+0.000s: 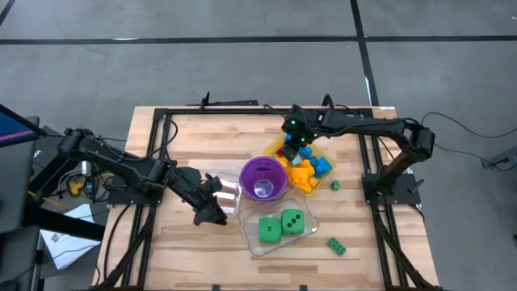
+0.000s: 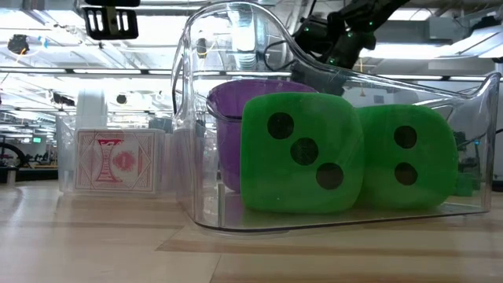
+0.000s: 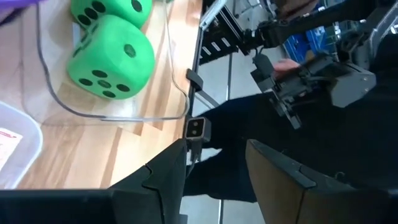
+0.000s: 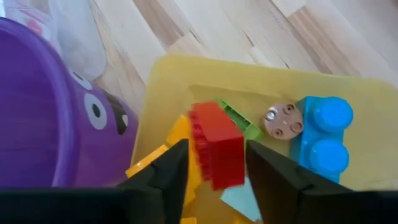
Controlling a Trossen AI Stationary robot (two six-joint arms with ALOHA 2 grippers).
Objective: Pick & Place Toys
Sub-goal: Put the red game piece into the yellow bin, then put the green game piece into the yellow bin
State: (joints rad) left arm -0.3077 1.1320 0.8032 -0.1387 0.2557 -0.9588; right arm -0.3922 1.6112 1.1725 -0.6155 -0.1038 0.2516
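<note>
Our right hand (image 4: pixel 214 171) hangs over the yellow tray (image 1: pixel 279 147) at about 1 o'clock from the purple cup (image 1: pixel 263 178). Its fingers are open, one on each side of a red brick (image 4: pixel 217 144), just letting go of it. We should finish opening, let the red brick fall into the tray, and lift slowly so the blue brick (image 4: pixel 322 137) stays put. Our left hand (image 3: pixel 214 171) waits open at the surface's (image 1: pixel 194 137) 7 o'clock side, holding nothing.
</note>
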